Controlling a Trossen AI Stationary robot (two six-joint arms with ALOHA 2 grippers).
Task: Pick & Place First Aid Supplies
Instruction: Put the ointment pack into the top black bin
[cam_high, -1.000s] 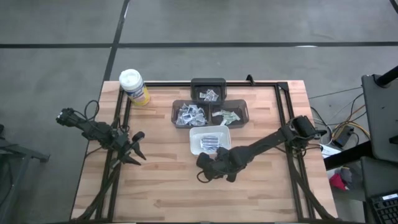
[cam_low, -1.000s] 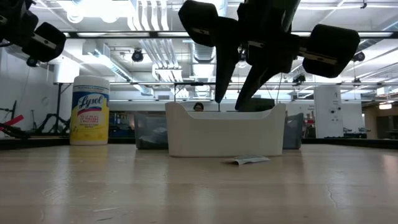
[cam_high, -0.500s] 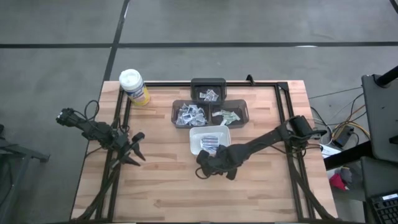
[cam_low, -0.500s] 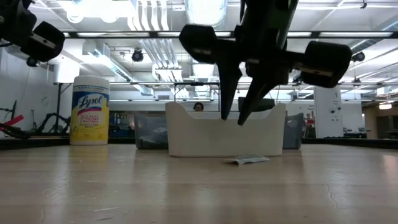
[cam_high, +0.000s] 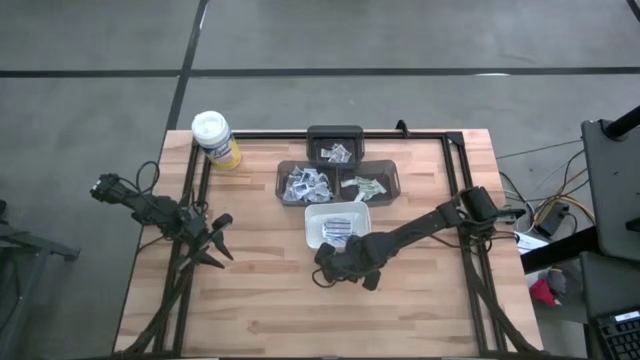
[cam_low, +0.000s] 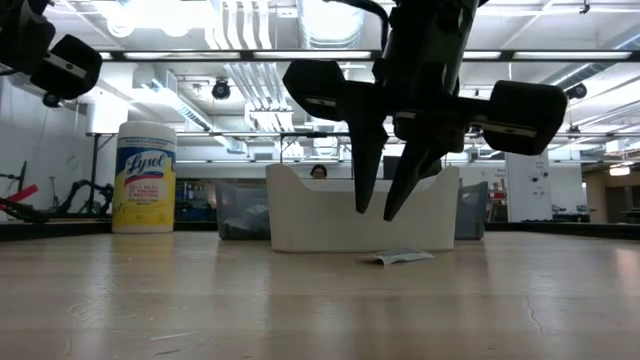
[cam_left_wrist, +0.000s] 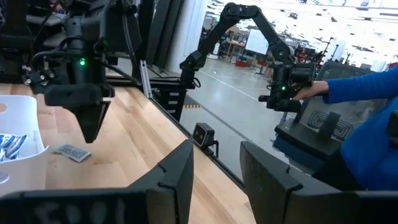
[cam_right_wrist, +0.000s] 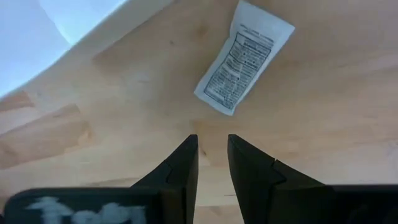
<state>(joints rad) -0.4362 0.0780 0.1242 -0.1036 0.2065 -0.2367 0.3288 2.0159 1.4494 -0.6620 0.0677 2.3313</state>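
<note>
The right claw (cam_low: 375, 213) hangs above the bench (cam_high: 270, 300), pointing down, just in front of the white tray (cam_high: 312, 222). Its fingers (cam_right_wrist: 183, 168) stand slightly apart with a narrow gap and nothing between them: released, grasping nothing. In the right wrist view a loose packet (cam_right_wrist: 244, 58), white with dark print, lies flat on the wood just beyond the fingertips, untouched, with the tray's edge near it. The low view shows the same packet (cam_low: 398, 258) on the bench in front of the tray, below the claw and a little to one side.

More packets (cam_high: 341, 229) lie in the white tray. Behind it stand three dark bins: one (cam_high: 282, 184) holds white and bluish packets, the one beside it (cam_high: 392, 180) greenish ones, and the rear bin (cam_high: 335, 132) a few more.

The left claw (cam_high: 217, 240) waits over the bench's left side, well apart from the trays; its fingers (cam_left_wrist: 177, 180) stand parted and empty. A yellow canister (cam_high: 216, 140) with a white lid stands at the far left corner. In the left wrist view a person's blue sleeve (cam_left_wrist: 367, 87) shows beyond the bench.
</note>
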